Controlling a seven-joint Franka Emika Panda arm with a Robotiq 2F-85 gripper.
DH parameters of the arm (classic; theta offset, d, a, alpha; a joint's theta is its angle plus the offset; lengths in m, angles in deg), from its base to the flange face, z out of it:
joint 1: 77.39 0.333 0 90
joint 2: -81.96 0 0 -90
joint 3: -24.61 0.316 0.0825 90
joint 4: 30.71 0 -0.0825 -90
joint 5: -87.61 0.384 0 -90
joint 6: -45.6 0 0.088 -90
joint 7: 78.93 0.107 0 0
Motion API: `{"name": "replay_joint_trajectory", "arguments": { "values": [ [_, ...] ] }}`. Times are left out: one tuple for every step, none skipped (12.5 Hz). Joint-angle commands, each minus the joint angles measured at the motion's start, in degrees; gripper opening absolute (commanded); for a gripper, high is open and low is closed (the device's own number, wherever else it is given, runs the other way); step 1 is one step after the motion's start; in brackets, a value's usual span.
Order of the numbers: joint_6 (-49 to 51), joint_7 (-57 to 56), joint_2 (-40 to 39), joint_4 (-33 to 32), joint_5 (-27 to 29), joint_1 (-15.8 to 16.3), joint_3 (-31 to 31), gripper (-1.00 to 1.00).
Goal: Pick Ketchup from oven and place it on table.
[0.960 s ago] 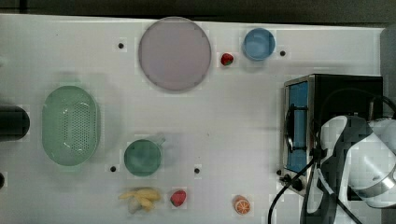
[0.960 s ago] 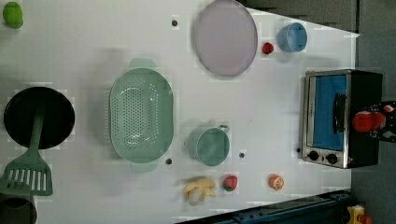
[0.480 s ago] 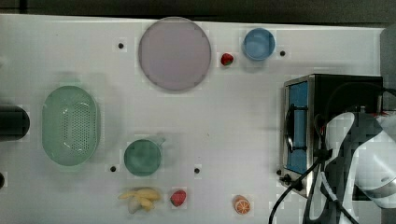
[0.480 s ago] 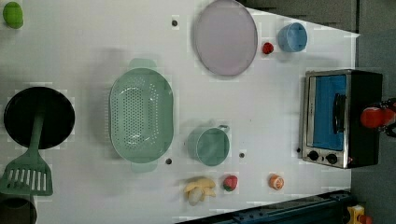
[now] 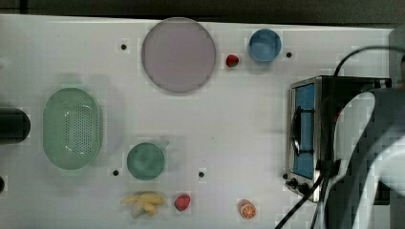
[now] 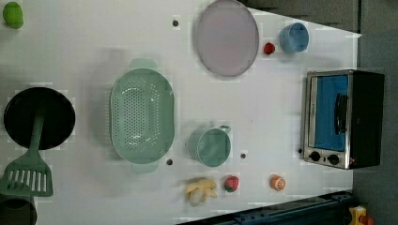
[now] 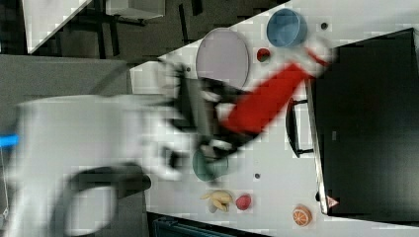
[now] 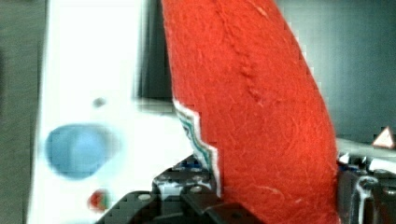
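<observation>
Gripper (image 7: 225,133): clamped on Ketchup (image 7: 269,101), fingers part-spread around red body.
Ketchup position: raised off oven (image 7: 368,123), white cap end near oven's corner in right view.
Oven door: shut.
Table (image 5: 239,119): white.

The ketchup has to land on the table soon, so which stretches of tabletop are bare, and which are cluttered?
Widest bare patch of the table: between the green cup and the oven, below the plate in the top view. Another lies between the plate and the colander. Crowded: the strip with the banana, strawberry and orange slice.
</observation>
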State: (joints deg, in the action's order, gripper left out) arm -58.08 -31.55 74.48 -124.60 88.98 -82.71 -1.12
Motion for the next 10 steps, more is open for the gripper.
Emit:
{"name": "replay_joint_trajectory", "arguments": {
  "values": [
    [6.93, 0.12, 3.78, 3.88, -0.6, 5.82, 6.75, 0.29],
    [8.2, 0.12, 3.92, 3.91, -0.6, 6.62, 9.64, 0.29],
    [8.45, 0.12, 3.77, 3.63, -0.6, 7.26, 12.49, 0.29],
    [8.4, 0.12, 3.58, 3.06, -0.6, 7.74, 15.12, 0.29],
    [8.23, 0.13, 3.54, 1.97, -0.6, 8.06, 17.44, 0.29],
    [8.14, 0.15, 3.58, 0.3, -0.6, 8.28, 19.44, 0.29],
    [8.11, 0.17, 3.61, -1.79, -0.6, 8.41, 20.91, 0.29],
    [7.9, 0.17, 3.59, -4.32, -0.6, 8.44, 21.92, 0.29],
    [6.99, 0.17, 3.58, -7.27, -0.6, 8.46, 22.47, 0.29],
    [4.47, 0.18, 3.58, -10.57, -0.6, 8.45, 22.59, 0.29]
  ]
}}
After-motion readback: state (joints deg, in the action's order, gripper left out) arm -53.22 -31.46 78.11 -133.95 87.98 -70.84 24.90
